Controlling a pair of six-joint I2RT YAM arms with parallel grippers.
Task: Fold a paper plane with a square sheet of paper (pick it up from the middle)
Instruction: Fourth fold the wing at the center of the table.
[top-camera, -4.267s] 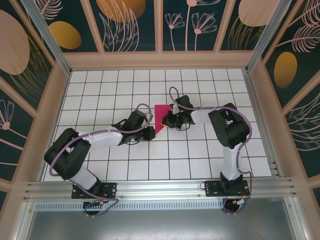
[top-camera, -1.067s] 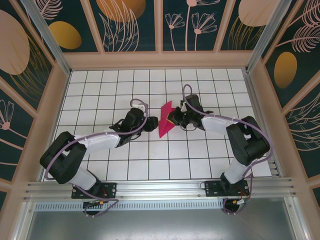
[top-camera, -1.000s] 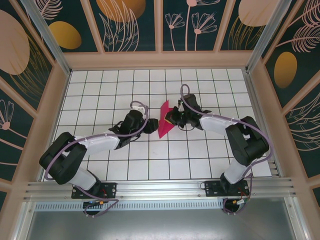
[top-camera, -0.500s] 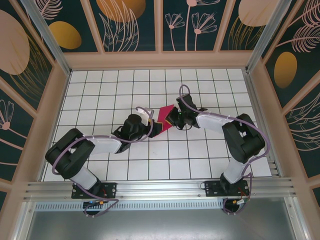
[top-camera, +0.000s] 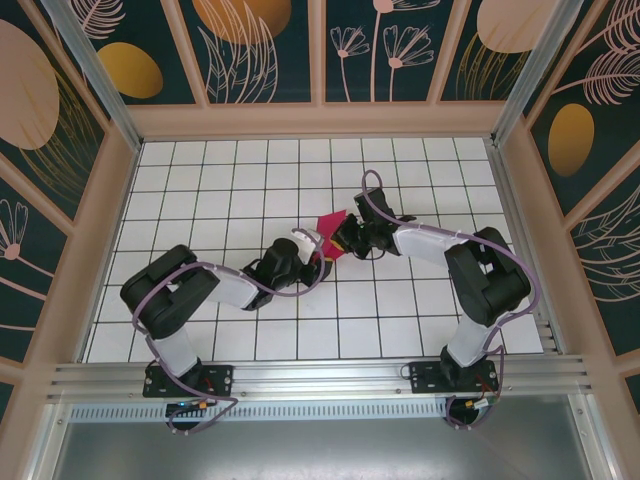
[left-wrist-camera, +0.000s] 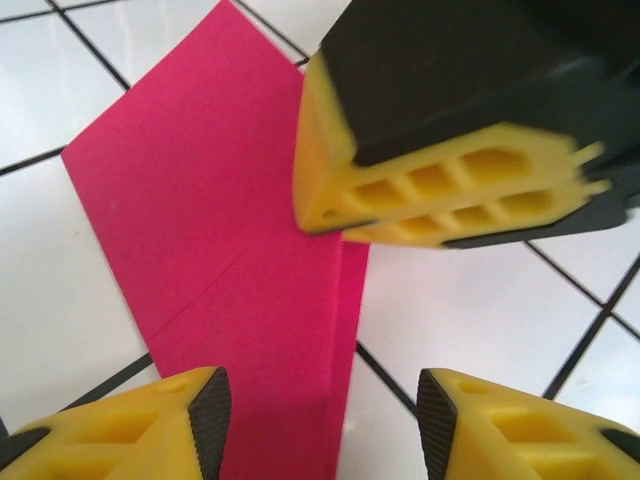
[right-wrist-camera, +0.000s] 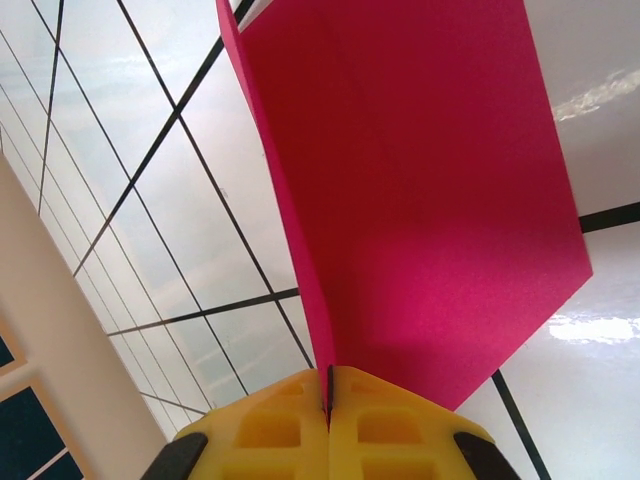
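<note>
- The square sheet of paper, already folded into a narrower magenta shape with a crease across it, sat just beyond the middle of the tiled table.
- The right gripper held it from the 3 o'clock side. In the right wrist view its 2 yellow fingers were pressed together, pinching the sheet's edge, and the paper rose out of the seam between them.
- The left gripper had moved most. 1 second before, it stood apart at the sheet's 9 o'clock. Since then the arm had swung in, bringing it to the sheet's 7 o'clock end.
- In the left wrist view the left gripper's fingers were spread, and the sheet's near end ran into the gap between them. The pad at 9 o'clock sat just beside the paper's edge. Whether it touched could not be told.
- The sheet had changed too. It had been a long sliver running from 12 to 6 o'clock, and it now looked shorter and turned toward 1 o'clock. I judged that the right gripper had tilted it.
- For the task, this looked like the setup for a 2-handed hold before the next crease.
- The dart shape was not yet finished.
- If the left gripper closed off-centre, it could pull the thin paper askew against the right grip.
</note>
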